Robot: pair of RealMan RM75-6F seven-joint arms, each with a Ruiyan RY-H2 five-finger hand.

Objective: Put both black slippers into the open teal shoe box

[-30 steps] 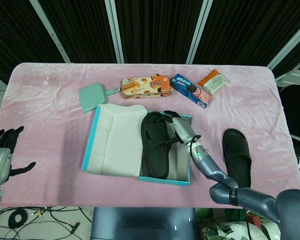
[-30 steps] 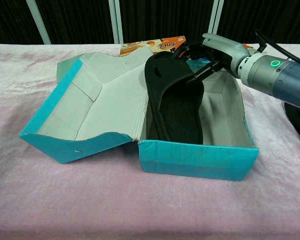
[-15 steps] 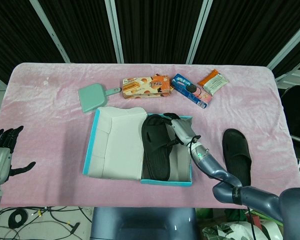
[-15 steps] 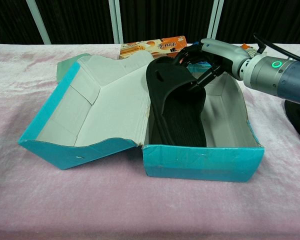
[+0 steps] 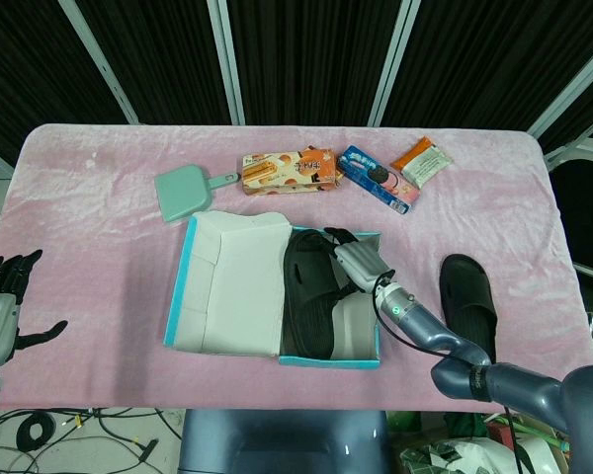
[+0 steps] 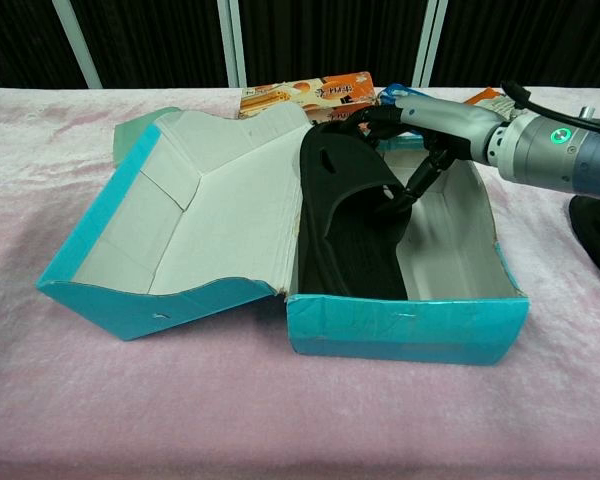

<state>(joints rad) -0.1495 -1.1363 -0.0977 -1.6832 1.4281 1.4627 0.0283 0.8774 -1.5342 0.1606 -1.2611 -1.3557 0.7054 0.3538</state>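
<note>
Reaching into the teal shoe box [image 5: 183,286], right hand [image 5: 357,261] gripping black slipper [image 5: 309,296]; left hand [image 5: 2,308] spread, idle.

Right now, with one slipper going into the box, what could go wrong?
1. The slipper leans tilted against the lid side, the right hand on its strap; let go, it may stay propped and crowd the second slipper.
2. The fingers reach inside the shoe box; pulling out could drag it.
</note>
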